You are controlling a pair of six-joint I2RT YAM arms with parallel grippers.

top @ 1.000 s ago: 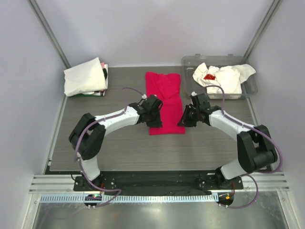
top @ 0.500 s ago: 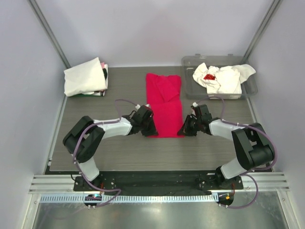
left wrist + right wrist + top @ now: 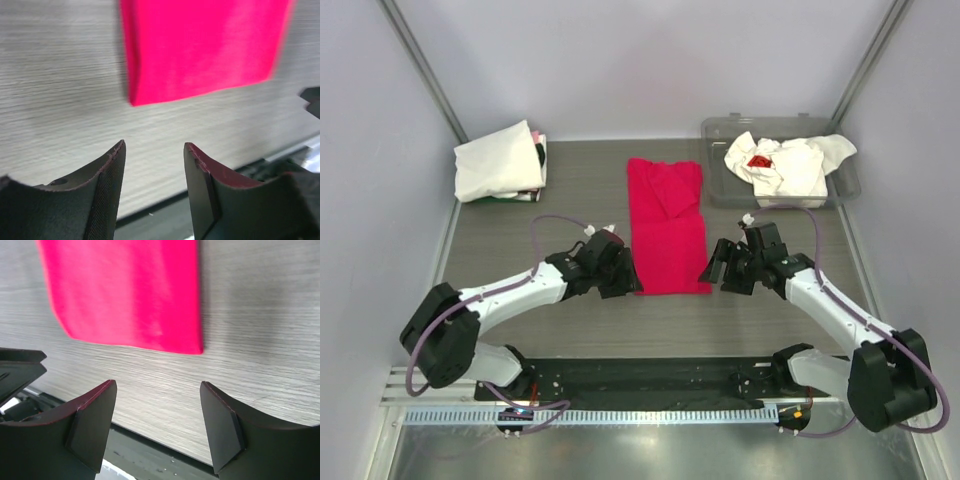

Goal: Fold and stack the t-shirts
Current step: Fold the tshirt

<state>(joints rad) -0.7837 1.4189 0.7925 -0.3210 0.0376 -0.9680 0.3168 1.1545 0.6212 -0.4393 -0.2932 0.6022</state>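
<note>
A crimson t-shirt (image 3: 667, 225) lies flat on the table as a long narrow strip, its near hem between the two arms. My left gripper (image 3: 624, 283) sits just left of the near-left corner, open and empty; its wrist view shows the red t-shirt (image 3: 200, 45) ahead of the left gripper (image 3: 154, 150). My right gripper (image 3: 713, 271) sits just right of the near-right corner, open and empty, with the red t-shirt (image 3: 125, 290) beyond the right gripper (image 3: 157, 390). White t-shirts (image 3: 785, 163), one with a red mark, lie crumpled in the tub.
A clear grey plastic tub (image 3: 845, 185) stands at the back right. A folded white shirt pile (image 3: 500, 160) rests at the back left corner. The table's near edge (image 3: 150, 207) and a dark base rail lie just below both grippers.
Both grippers have opened and let go of the red shirt's near hem. Both arms drew back toward the near edge, and the hem now lies flat, slightly nearer.
</note>
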